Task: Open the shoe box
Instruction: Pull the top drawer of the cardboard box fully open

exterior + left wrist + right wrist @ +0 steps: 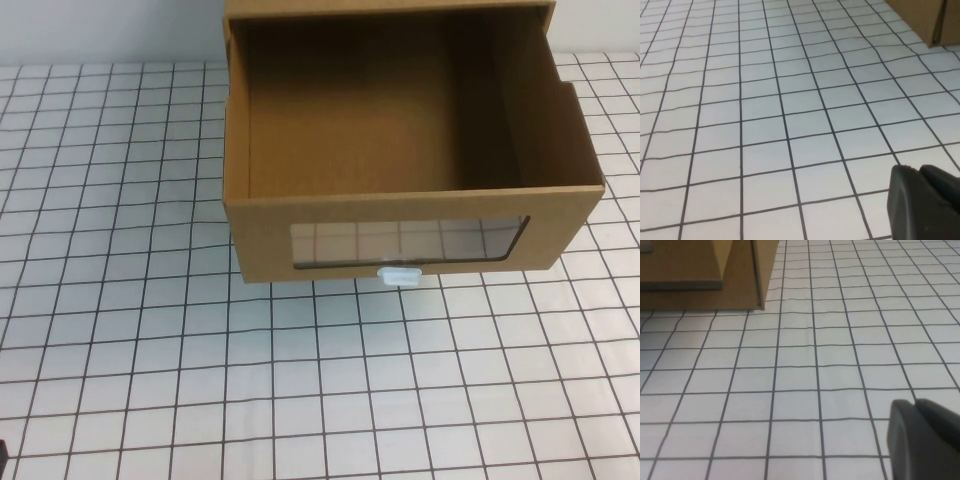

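Observation:
The brown cardboard shoe box (260, 230) stands at the back middle of the table, and its drawer is slid out toward me with a bare brown inside. The front panel has a clear window (405, 243) and a small white pull tab (398, 273) under it. My left gripper (919, 169) hovers low over the tiles, shut and holding nothing, well away from the box corner (920, 17). My right gripper (915, 402) is also shut and holds nothing, with the box side (700, 275) some way ahead of it. Only the tip of my left gripper shows in the high view.
White tablecloth with a black grid (300, 380) covers the whole table. The dark tip of my left gripper peeks in at the table's front left corner. A grey wall runs behind the box.

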### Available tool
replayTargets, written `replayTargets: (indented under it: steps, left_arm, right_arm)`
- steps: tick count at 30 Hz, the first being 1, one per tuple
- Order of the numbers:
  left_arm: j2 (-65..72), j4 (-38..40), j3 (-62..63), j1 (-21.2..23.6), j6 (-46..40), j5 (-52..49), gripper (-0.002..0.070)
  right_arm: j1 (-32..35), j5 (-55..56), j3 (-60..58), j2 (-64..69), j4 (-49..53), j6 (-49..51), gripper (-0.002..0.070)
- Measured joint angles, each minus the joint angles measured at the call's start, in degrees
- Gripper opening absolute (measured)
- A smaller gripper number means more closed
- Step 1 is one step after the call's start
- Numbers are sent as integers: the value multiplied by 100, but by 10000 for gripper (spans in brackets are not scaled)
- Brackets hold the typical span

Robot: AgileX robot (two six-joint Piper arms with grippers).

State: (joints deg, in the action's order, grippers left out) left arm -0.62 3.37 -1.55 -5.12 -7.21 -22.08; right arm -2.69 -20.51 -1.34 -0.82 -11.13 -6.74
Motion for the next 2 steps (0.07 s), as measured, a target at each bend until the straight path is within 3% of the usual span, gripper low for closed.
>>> replayTargets:
  steps: [2]
  left_arm:
    - [0, 0, 0, 0, 0, 0, -3]
  right_arm:
    - [0, 0, 0, 0, 0, 0, -13]
